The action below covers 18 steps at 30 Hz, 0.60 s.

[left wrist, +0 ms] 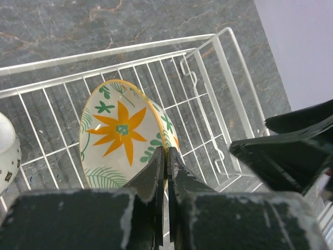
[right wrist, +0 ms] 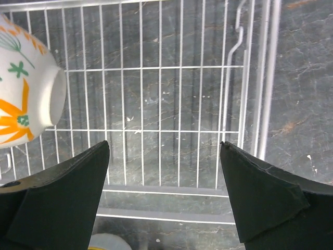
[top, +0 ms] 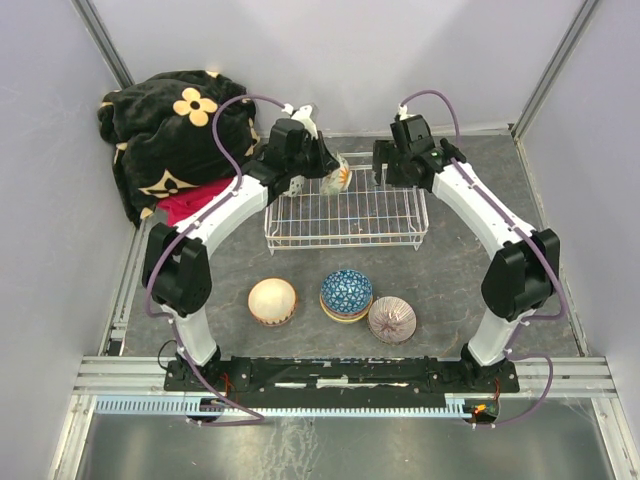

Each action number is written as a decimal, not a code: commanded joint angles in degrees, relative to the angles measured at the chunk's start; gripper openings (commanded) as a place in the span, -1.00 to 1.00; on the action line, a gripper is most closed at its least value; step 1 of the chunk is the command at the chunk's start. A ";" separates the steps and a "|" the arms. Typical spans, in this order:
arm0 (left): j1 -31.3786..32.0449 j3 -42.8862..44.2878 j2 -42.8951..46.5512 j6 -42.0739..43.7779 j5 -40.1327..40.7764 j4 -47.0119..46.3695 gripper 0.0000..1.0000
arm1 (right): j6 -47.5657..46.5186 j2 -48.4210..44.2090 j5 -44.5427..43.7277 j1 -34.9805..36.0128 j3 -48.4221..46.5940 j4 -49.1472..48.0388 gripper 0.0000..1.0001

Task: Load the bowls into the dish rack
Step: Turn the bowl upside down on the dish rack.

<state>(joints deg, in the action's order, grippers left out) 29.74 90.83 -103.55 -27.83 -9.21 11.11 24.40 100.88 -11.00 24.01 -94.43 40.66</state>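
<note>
1. The bowl in play is a small round ceramic one, cream with an orange sunburst flower and green leaves (left wrist: 122,133). It is stood on edge over the grid floor of the white wire dish rack (top: 345,222), toward the rack's far side. I cannot tell whether it rests on the wires.
2. My left gripper (left wrist: 166,156) is clamped on that bowl's rim, one finger inside and one outside, with only the thin wall between them.
3. I judge the bowl light, rigid and glazed. That makes it slick in a narrow pinch, liable to swivel, and easy to chip against wire. The rim is the sensible hold, taken deep.
4. My right gripper (right wrist: 164,172) hangs over the rack's right part, jaws wide apart and holding nothing. The flowered bowl sits just to its left, clear of both fingers.
5. More bowls wait on the grey table (top: 460,270) on the rack's near side: a pale cream bowl (top: 272,301), a blue patterned bowl (top: 346,292) topping a stack, and a purple-and-white bowl (top: 392,319). All are well apart from both grippers.
</note>
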 commanded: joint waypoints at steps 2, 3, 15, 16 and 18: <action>-0.42 -3.48 -0.91 -4.11 -4.67 -17.80 -0.95 | 0.93 0.24 -0.52 -2.03 -0.36 -2.78 0.90; -0.35 -4.40 -1.25 -4.38 -4.49 -19.50 -0.95 | 0.91 0.81 -0.10 -2.04 -1.06 -2.64 0.90; -1.00 -13.15 -2.54 -5.61 1.31 -30.65 -0.95 | 3.38 5.30 3.31 -1.95 -0.68 -7.77 0.87; -1.05 -13.17 -2.61 -5.58 2.14 -30.83 -0.95 | 3.29 5.82 3.35 -1.97 -1.01 -7.82 0.87; -1.14 -13.58 -2.69 -5.67 3.65 -31.58 -0.95 | 3.11 6.81 3.42 -2.02 -1.79 -7.86 0.87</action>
<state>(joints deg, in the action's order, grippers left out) 28.95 76.69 -106.43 -31.55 -9.13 -10.63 27.07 106.48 -8.08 21.91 -93.91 35.70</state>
